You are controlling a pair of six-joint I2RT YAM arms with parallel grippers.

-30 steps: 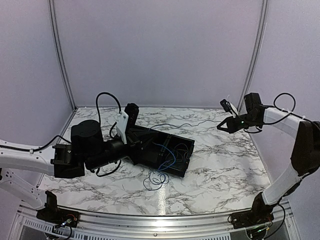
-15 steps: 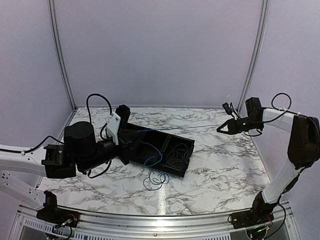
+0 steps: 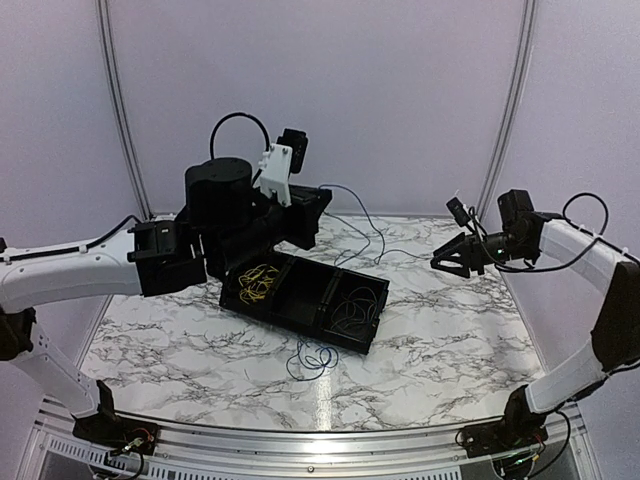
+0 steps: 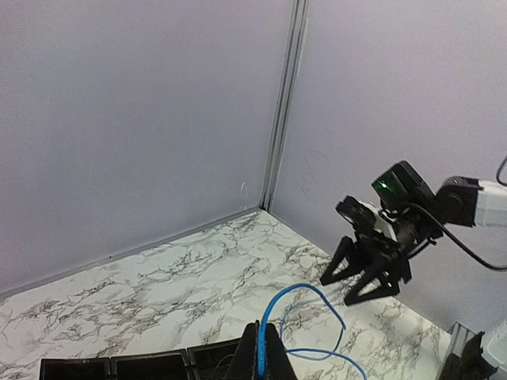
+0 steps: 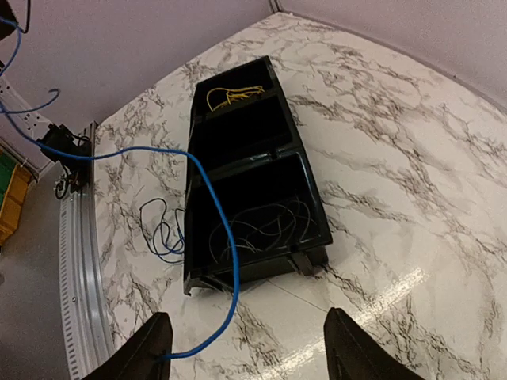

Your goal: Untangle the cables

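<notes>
1. Our left gripper (image 4: 261,342) is raised in the upper middle of the top view. It's pressed together on a blue cable (image 4: 310,290), and in its wrist view we see the cable pinched between the fingers at bottom centre.
2. From there the blue cable arcs up and to the right, then sags across toward the right gripper (image 5: 247,336).
3. The right gripper is spread wide. The cable's end sits just beside the finger at the bottom left of that wrist view, and we can't tell if it touches.
4. The black tray (image 3: 296,325) sits mid-frame on the marble table (image 3: 440,340). Yellow wires (image 3: 258,283) are bunched in its left compartment and thin wires (image 3: 352,312) in its right one.
5. Loose blue loops (image 3: 310,358) lie on the table just below the tray's near edge.
</notes>
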